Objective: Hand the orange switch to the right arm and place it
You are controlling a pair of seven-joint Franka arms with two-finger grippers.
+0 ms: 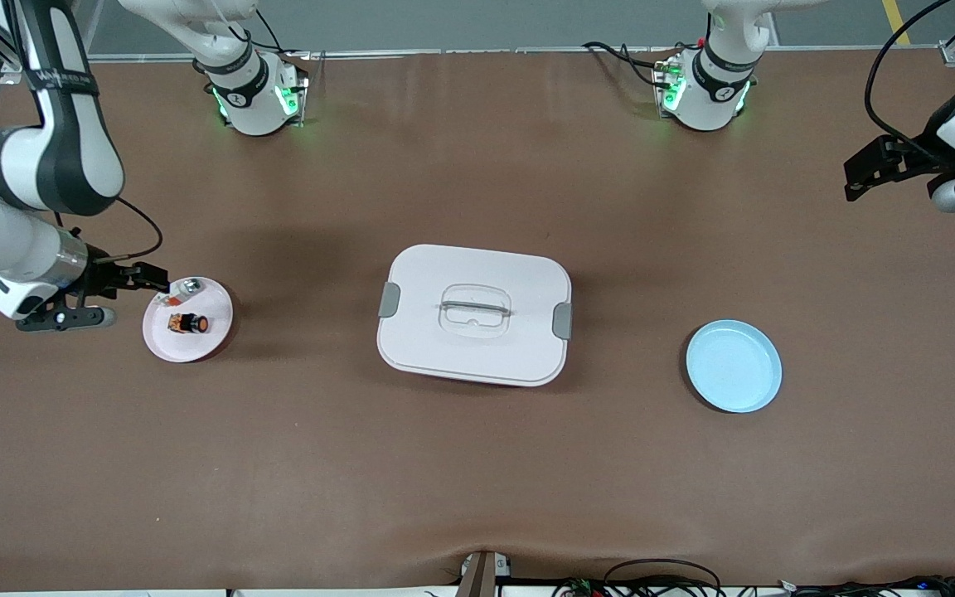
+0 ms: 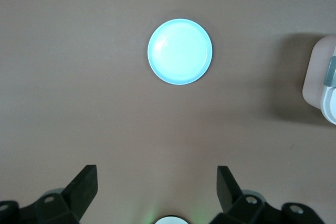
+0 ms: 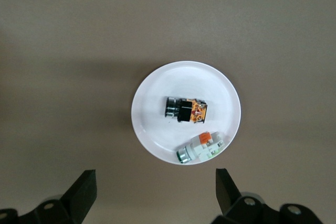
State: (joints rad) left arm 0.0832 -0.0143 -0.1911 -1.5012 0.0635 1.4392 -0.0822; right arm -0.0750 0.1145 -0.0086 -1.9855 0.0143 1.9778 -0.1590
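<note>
Lying on its side on a small round white plate (image 1: 187, 322) at the right arm's end of the brown table (image 1: 477, 464): the tiny black cylindrical orange switch (image 1: 188, 322), orange cap pointing toward the table's middle. Sharing that plate, a small silver-and-red clear-cased part (image 1: 181, 289), farther from the front camera than the switch and close to the plate's rim, apart from the switch.

Hovering just beside that plate's rim, toward the right arm's end: the right gripper (image 1: 144, 277), black, two fingers spread wide, holding nothing. In the right wrist view, both fingertips (image 3: 86, 187) well apart with the plate and both parts between and ahead of them, untouched.

At the table's middle, a flat rectangular white plastic box (image 1: 474, 314) with rounded corners, grey side latches and a recessed lid handle. Toward the left arm's end, slightly nearer the front camera than the box, a round pale blue plastic plate (image 1: 734, 366), bare.

Up in the air over the table's edge at the left arm's end: the left gripper (image 1: 867, 170), waiting, fingers fully apart and empty.
</note>
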